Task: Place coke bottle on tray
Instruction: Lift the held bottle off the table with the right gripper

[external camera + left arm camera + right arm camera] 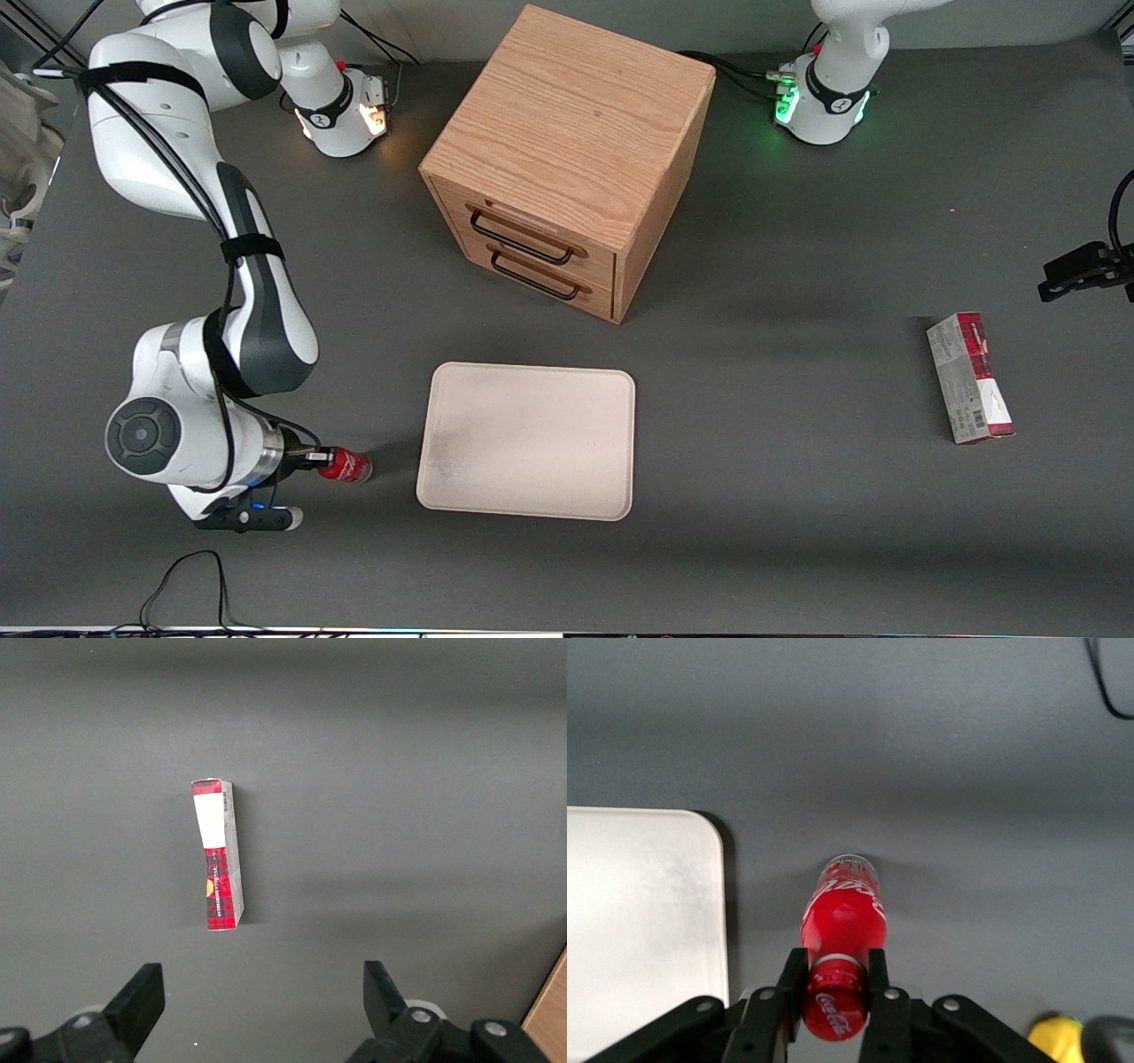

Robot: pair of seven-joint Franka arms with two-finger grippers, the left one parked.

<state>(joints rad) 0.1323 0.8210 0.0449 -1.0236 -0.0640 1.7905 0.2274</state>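
The coke bottle, small and glossy red with white lettering, is beside the tray toward the working arm's end of the table, a short gap from the rim. My right gripper is shut on its neck just under the red cap. In the right wrist view both fingers press the neck of the coke bottle, gripper, with the cap between them. The cream-white tray lies flat with nothing on it; its rounded corner shows beside the bottle. I cannot tell whether the bottle's base touches the table.
A wooden two-drawer cabinet stands farther from the front camera than the tray. A red-and-grey carton lies toward the parked arm's end. A yellow lump sits near the gripper. A black cable loops at the table's near edge.
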